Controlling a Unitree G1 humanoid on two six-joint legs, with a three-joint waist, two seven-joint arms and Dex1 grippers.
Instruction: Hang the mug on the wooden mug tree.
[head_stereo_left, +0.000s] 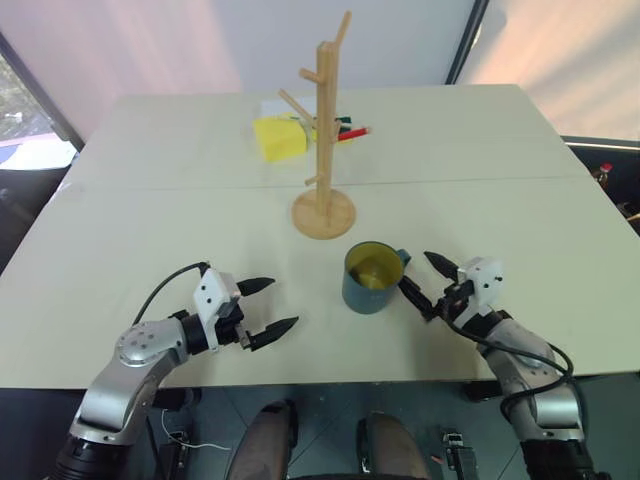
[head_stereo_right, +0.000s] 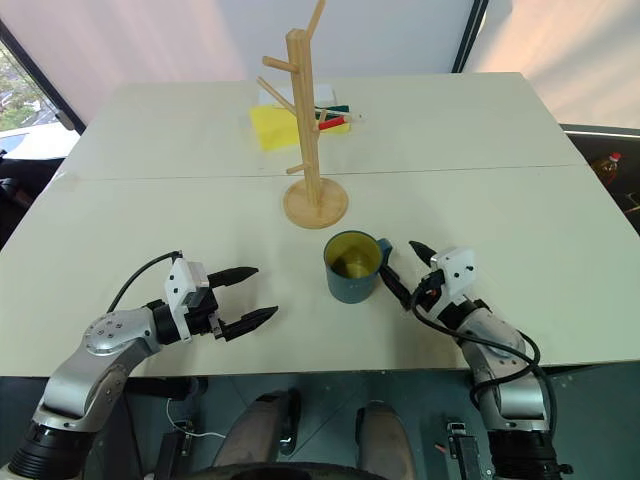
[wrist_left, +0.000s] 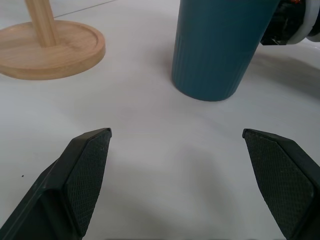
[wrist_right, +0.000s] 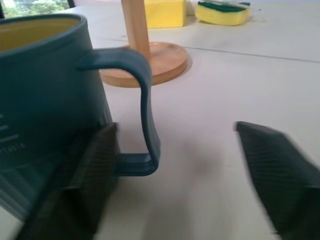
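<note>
We see left claw (head_stereo_left: 270, 305) near us, fingers apart, nothing in it. Right claw (head_stereo_left: 421, 277) apart too, fingers either side of handle of mug (head_stereo_left: 371, 280). Mug stands on pale worktop (head_stereo_left: 150, 230), seam line across. Behind it wooden mug tree (head_stereo_left: 324, 150). Farther: yellow sponge (head_stereo_left: 279, 138), bright curtain walls.

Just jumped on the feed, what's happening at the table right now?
The right gripper is at the mug, jaws apart around its handle, not clamped yet. The mug stands upright on the table, just in front of the wooden mug tree, whose pegs are bare. The left gripper hovers open off to the mug's left, holding nothing.
</note>
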